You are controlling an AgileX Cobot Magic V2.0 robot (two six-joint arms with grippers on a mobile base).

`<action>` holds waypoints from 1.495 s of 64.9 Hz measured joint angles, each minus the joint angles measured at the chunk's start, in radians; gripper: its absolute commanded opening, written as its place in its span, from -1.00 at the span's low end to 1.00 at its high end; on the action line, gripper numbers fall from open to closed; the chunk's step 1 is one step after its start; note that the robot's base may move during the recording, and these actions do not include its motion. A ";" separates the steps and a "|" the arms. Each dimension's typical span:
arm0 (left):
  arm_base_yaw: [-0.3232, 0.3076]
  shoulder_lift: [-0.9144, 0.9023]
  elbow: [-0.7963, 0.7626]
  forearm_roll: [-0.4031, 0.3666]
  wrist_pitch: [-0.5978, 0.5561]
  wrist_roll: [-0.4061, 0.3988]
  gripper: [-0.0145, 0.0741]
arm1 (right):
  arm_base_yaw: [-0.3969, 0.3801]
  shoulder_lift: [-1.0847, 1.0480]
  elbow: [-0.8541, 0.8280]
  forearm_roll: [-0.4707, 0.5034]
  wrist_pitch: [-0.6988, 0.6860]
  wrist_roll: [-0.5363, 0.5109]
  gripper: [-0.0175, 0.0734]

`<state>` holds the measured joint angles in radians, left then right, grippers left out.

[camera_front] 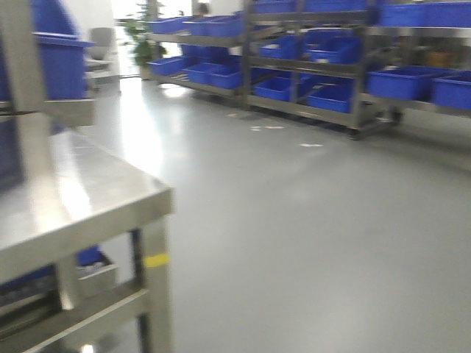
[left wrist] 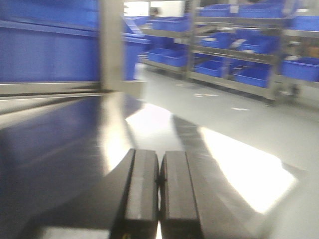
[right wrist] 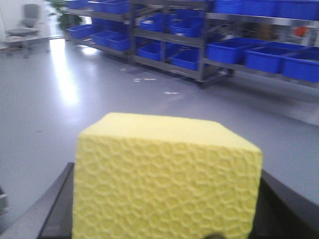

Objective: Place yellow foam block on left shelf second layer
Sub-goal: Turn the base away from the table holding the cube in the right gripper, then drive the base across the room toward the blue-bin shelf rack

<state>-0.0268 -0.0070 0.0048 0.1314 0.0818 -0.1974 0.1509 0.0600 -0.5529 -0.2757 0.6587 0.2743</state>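
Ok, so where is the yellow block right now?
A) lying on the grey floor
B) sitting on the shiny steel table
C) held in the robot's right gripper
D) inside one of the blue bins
C: in the right wrist view, the yellow foam block fills the foreground, clamped in the right gripper, whose dark sides show at either edge of the block.

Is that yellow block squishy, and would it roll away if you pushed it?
Probably squishy and light: the yellow foam block has a dimpled, spongy-looking face. Its flat sides and corners suggest it would slide, not roll.
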 measured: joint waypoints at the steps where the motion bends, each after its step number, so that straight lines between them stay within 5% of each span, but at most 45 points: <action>1: 0.000 0.000 0.000 0.000 0.000 0.000 -0.36 | 0.000 0.000 0.000 0.000 0.000 0.000 -0.21; 97: 0.000 0.000 0.000 0.000 0.000 0.000 -0.36 | 0.000 -0.001 0.000 -0.005 0.002 0.000 -0.21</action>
<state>-0.0268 -0.0070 0.0048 0.1314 0.0818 -0.1974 0.1509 0.0590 -0.5529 -0.2802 0.6610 0.2743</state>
